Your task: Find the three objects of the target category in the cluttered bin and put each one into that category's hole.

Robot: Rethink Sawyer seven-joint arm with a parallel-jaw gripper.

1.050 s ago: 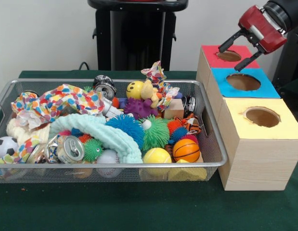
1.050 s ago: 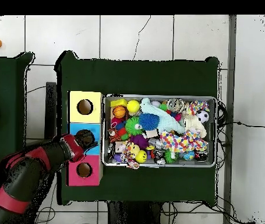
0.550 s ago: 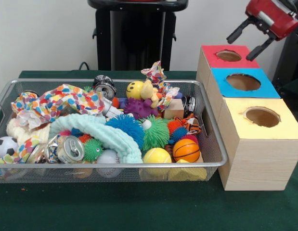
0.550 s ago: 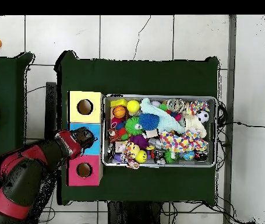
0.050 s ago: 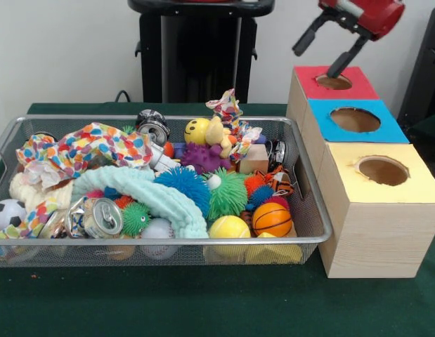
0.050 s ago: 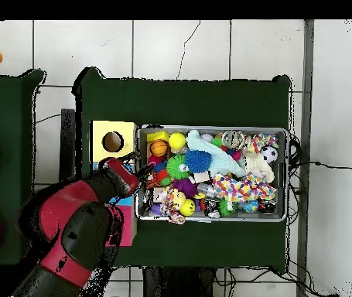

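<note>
Gripper point(image 5: 321, 54), wide and empty above the red box point(image 5: 347, 87), hung well clear of the cloth point(image 5: 143, 193) in the bin point(image 5: 310, 210).

Over the last second the claw point(image 5: 320, 54) has risen and swung left in the front view, from the right edge of the red-topped box to high over it, its fingers spread with nothing between them. From overhead, the red and black arm point(image 6: 74, 228) has swept in over the boxes, its claw reaching the wire bin's point(image 6: 213, 217) edge.
</note>
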